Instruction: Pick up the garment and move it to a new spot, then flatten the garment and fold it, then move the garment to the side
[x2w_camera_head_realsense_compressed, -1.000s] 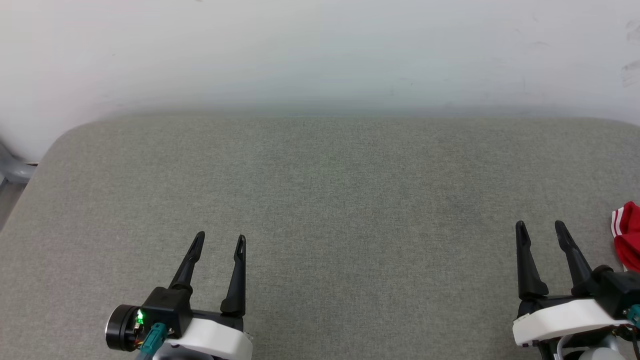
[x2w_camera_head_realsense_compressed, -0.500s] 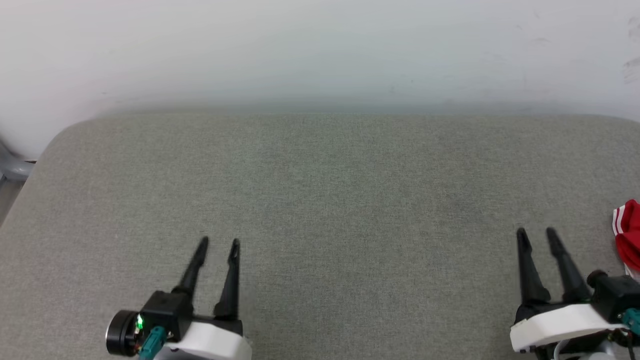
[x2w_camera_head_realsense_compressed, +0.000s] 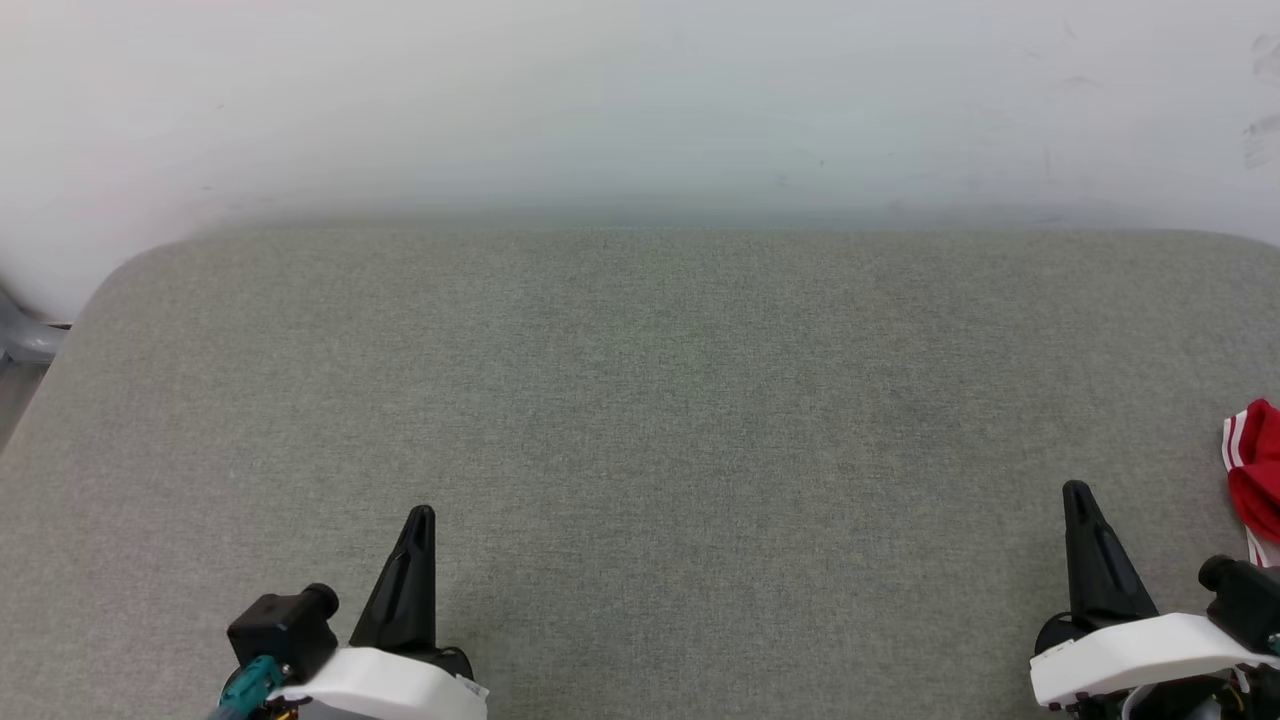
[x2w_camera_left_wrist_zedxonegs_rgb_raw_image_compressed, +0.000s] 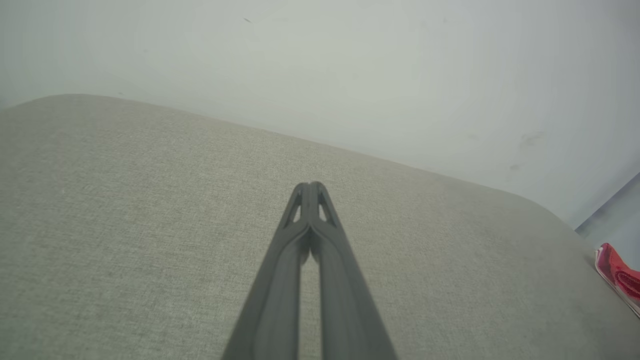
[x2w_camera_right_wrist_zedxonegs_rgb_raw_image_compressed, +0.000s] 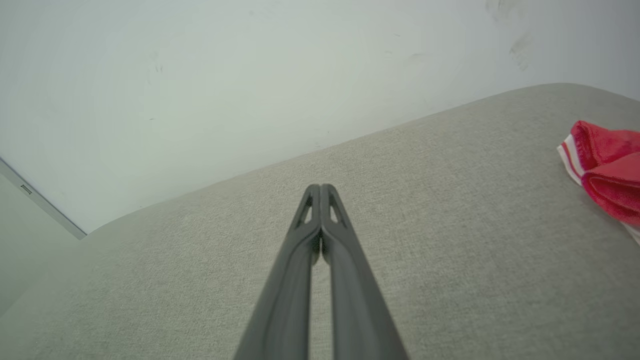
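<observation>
Grey fabric padded surface (x2w_camera_head_realsense_compressed: 640, 380) against pale wall (x2w_camera_head_realsense_compressed: 640, 100). Left claw (x2w_camera_head_realsense_compressed: 420, 520) low at near left, fingers pressed together, empty, pointing at wall. Right claw (x2w_camera_head_realsense_compressed: 1077, 497) same at near right. Red garment (x2w_camera_head_realsense_compressed: 1258, 470), white-striped trim, bunched at right edge, near right claw, not touching.

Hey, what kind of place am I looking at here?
Probably an indoor lab or test room: a wide grey fabric-covered padded surface backed by a bare, scuffed white wall, with a red garment at its right edge.
</observation>
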